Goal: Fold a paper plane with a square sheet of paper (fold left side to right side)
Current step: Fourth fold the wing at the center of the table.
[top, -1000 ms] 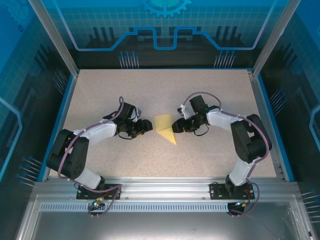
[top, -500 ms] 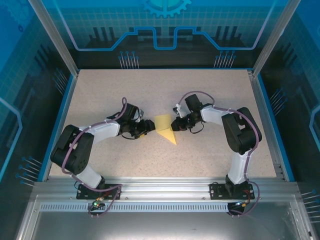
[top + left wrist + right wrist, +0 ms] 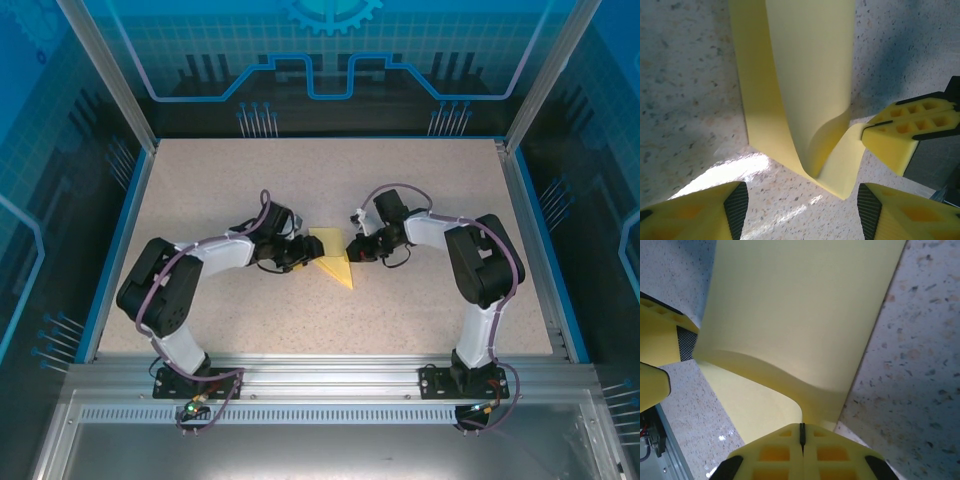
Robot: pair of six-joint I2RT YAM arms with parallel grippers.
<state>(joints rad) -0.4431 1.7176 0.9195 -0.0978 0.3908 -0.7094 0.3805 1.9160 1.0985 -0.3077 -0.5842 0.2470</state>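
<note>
Top cam: the square sheet of paper (image 3: pixel 333 262) lies just right of frame centre on the speckled surface (image 3: pixel 430 190). It's folded to a wedge w/ its point aimed lower right. The left gripper (image 3: pixel 306 252) is at the paper's left edge and the right gripper (image 3: pixel 351 249) at its right edge, approx level w/ each other.

Left wrist cam: I see the left gripper (image 3: pixel 801 207) spread wide, its fingers (image 3: pixel 695 210) in the bottom corners of the frame. The paper (image 3: pixel 805 75) runs from the gap ahead of them up to the top edge. Its upper layer stands raised and curls over the lower one. The near corner sits between the two tips but a bit beyond them. I can't tell from here if either pad touches it, prob. not. At the right of that frame the right gripper (image 3: pixel 867 135) pinches a flap of the paper.

Right wrist cam: the right gripper (image 3: pixel 801 440) is at bottom centre, fingers pressed together w/ only a thin seam between them, clamped on the paper's near edge. The sheet (image 3: pixel 805 315) bows up from that pinch and spreads toward the top of the frame. The left gripper's fingers (image 3: pixel 657 327) show at the left edge, just beside the paper's far side.
</note>
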